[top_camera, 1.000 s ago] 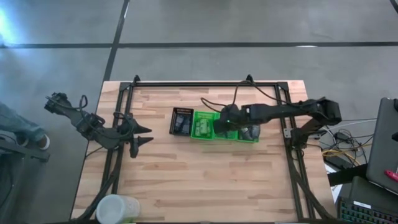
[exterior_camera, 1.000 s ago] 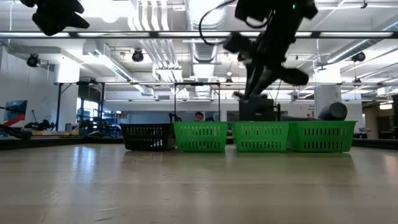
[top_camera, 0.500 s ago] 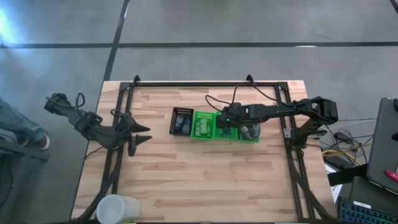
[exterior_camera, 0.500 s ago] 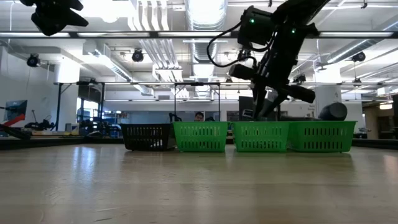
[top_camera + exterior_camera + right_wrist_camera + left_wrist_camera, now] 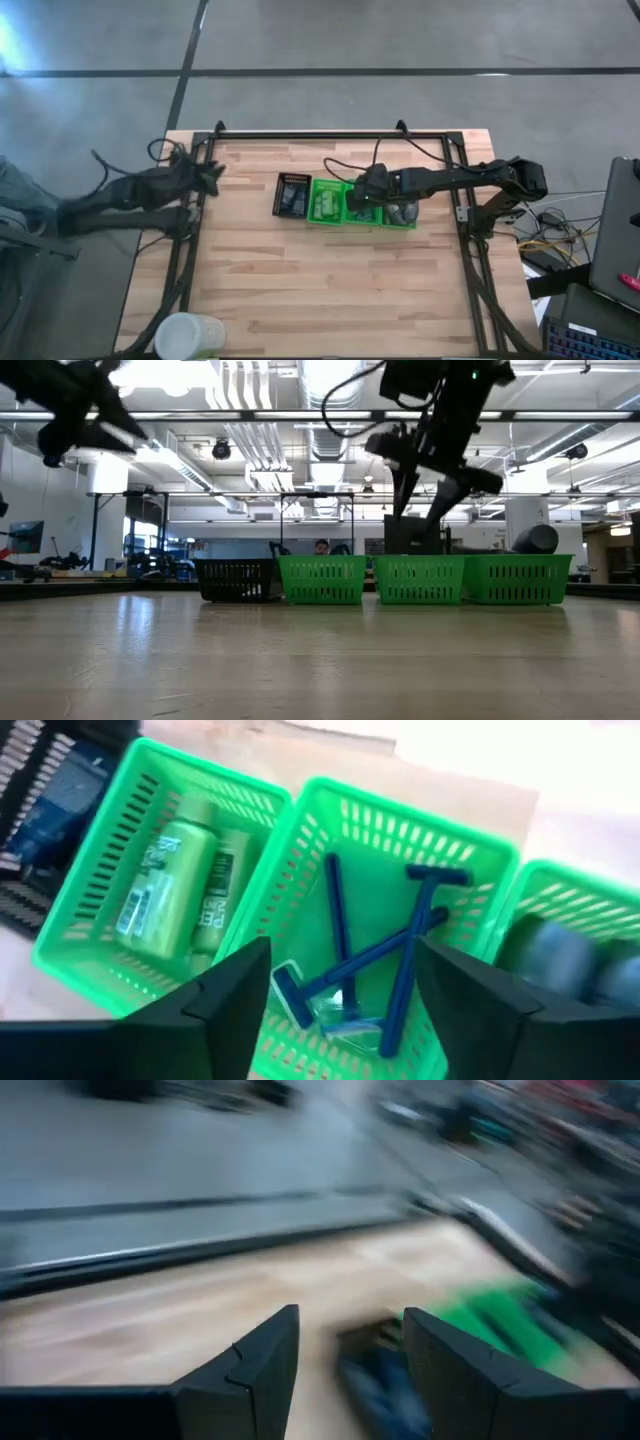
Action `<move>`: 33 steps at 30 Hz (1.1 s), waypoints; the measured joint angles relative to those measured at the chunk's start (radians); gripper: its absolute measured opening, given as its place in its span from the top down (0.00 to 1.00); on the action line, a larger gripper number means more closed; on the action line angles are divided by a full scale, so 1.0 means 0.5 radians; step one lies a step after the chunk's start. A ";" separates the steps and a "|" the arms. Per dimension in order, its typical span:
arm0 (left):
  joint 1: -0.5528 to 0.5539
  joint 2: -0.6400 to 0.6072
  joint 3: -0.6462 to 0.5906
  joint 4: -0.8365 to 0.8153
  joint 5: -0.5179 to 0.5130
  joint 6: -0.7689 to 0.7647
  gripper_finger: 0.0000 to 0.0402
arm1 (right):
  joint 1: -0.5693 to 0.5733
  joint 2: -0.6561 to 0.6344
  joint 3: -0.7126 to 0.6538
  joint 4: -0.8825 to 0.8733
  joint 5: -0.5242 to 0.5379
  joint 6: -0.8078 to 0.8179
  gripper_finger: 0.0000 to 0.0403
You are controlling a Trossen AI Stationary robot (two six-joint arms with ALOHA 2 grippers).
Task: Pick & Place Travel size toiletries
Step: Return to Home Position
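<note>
Four small trays stand in a row mid-table. The black slotted tray (image 5: 292,195) holds dark packets (image 5: 70,785). One green tray (image 5: 120,935) holds green tubes (image 5: 175,880). The middle green tray (image 5: 470,845) holds blue T-shaped razors (image 5: 400,950), lying flat and crossed on its floor. The right-hand green tray (image 5: 402,213) holds grey bottles (image 5: 560,955). My right gripper (image 5: 342,960) hangs open above the middle tray (image 5: 418,580), fingers pointing down, touching nothing. My left gripper (image 5: 205,175) is open in the air near the table's far left corner.
A dark metal frame (image 5: 330,135) runs along the table's far edge and down both sides. A white and green cup (image 5: 188,335) stands at the near left corner. Bare wood (image 5: 320,290) lies between the trays and the near edge.
My right gripper has opened above the middle green tray. My left arm has swung fast from the table's left side toward the far left corner, turning toward the trays; its gripper stays open.
</note>
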State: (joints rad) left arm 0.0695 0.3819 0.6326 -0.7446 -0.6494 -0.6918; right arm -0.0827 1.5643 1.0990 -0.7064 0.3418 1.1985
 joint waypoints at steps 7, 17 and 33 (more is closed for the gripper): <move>1.315 -0.334 -0.288 -0.009 0.000 0.000 0.54 | -0.011 -0.001 0.160 -0.172 0.087 -0.162 0.31; 2.636 -0.758 -0.676 -0.015 -0.010 0.000 0.54 | 0.005 -0.010 0.231 -0.142 0.182 -0.325 0.24; 2.714 -0.714 -0.901 -0.089 0.749 -0.001 0.54 | -0.081 -0.089 0.447 0.557 0.048 -1.211 0.31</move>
State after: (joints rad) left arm 1.4267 0.0249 0.1822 -0.7892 -0.2751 -0.6923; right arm -0.1232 1.5199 1.3223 -0.4279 0.3657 0.5928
